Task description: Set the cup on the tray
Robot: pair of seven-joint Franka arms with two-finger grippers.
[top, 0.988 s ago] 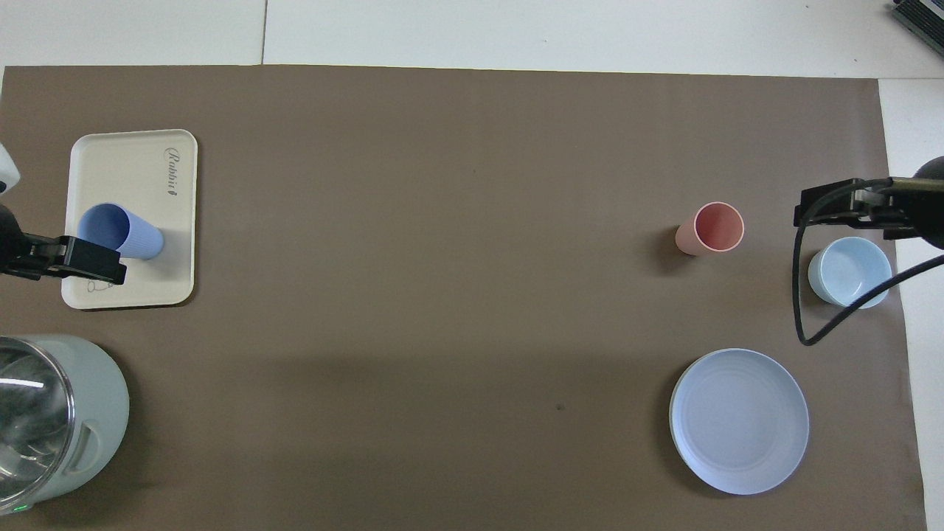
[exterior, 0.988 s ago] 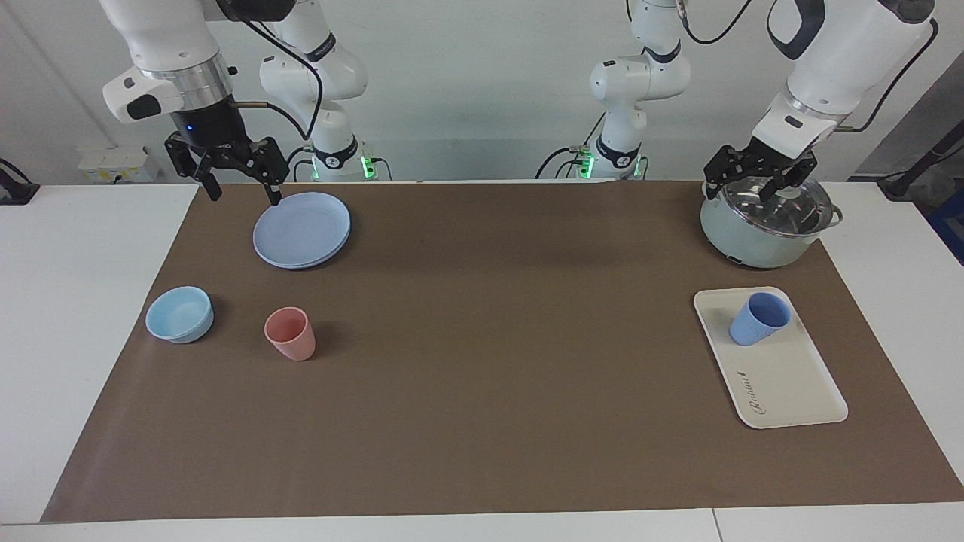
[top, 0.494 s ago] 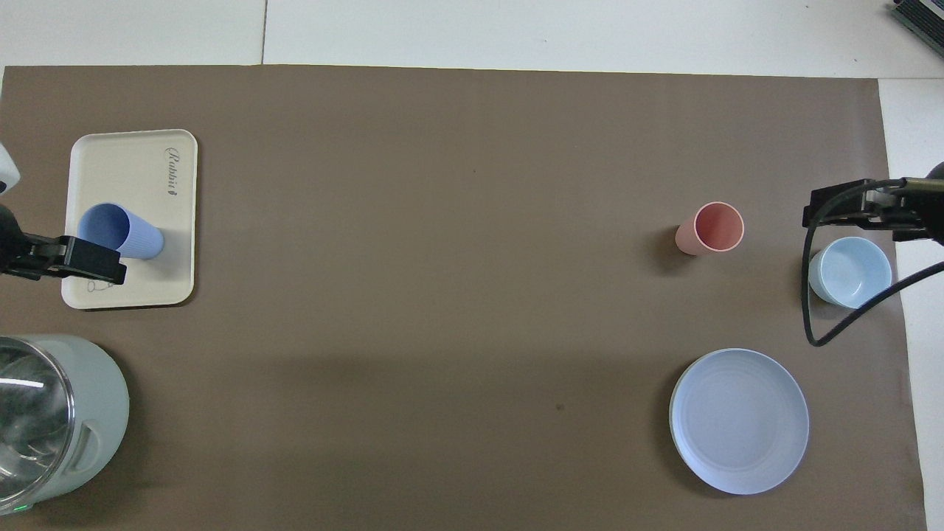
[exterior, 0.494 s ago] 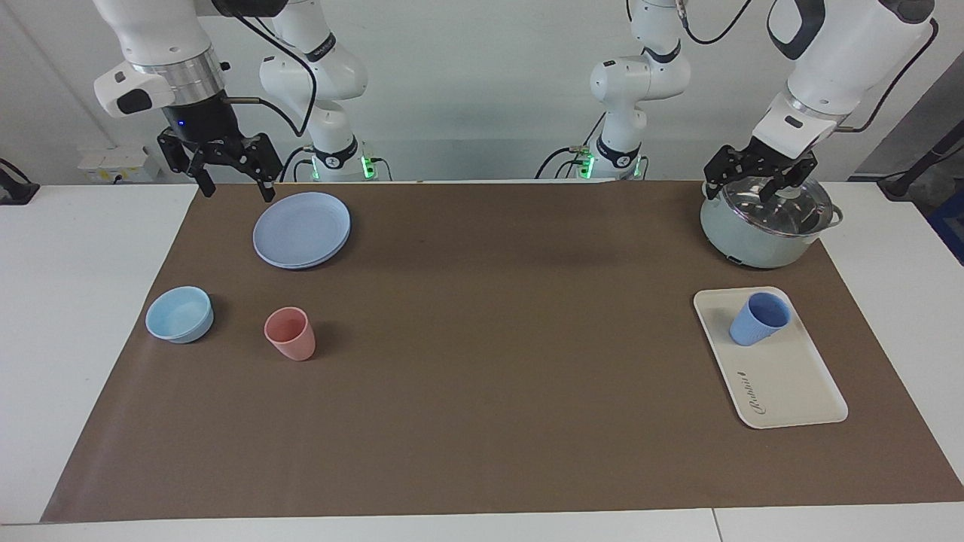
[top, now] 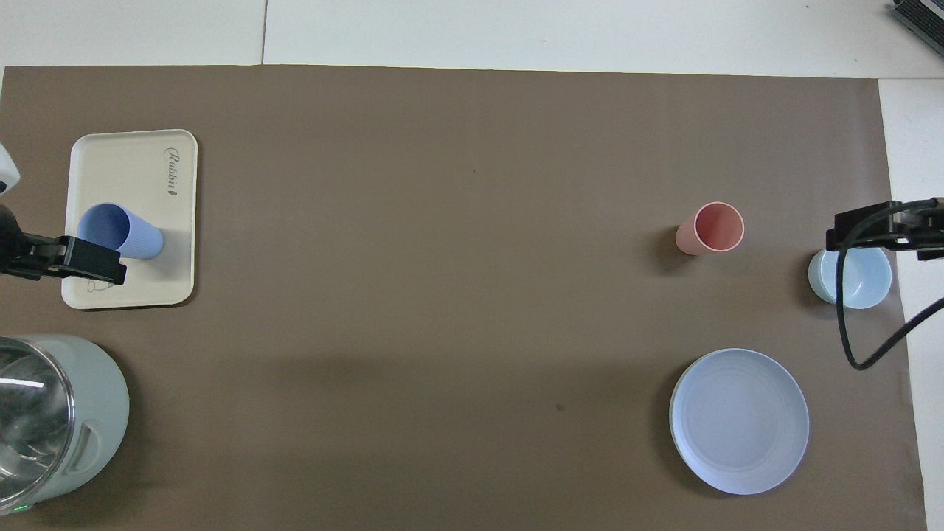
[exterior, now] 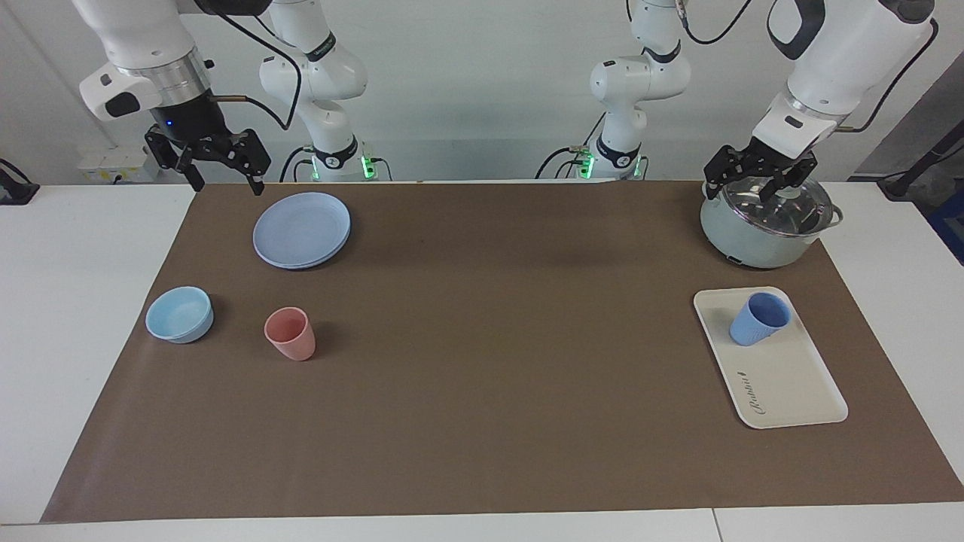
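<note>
The periwinkle-blue cup [exterior: 759,319] stands upright on the cream-white tray [exterior: 791,384], at the tray's end nearer to the robots. No gripper touches it. The cup [top: 118,232] and tray [top: 133,169] also show in the overhead view. My left gripper [exterior: 742,192] is open and empty, raised near the tray; in the overhead view the left gripper [top: 81,262] covers the tray's near edge. My right gripper [exterior: 226,179] is open and empty, raised beside the round blue plate [exterior: 301,229], toward the right arm's end of the table.
A salmon-pink tumbler [exterior: 290,333] and a low light-blue bowl [exterior: 179,314] stand toward the right arm's end, farther from the robots than the plate. The right arm's cable [top: 848,324] hangs over the bowl [top: 859,284] in the overhead view. A brown mat [exterior: 482,361] covers the table.
My right gripper has moved a little toward the right arm's end of the table. The left arm, cup and tray have not moved.
</note>
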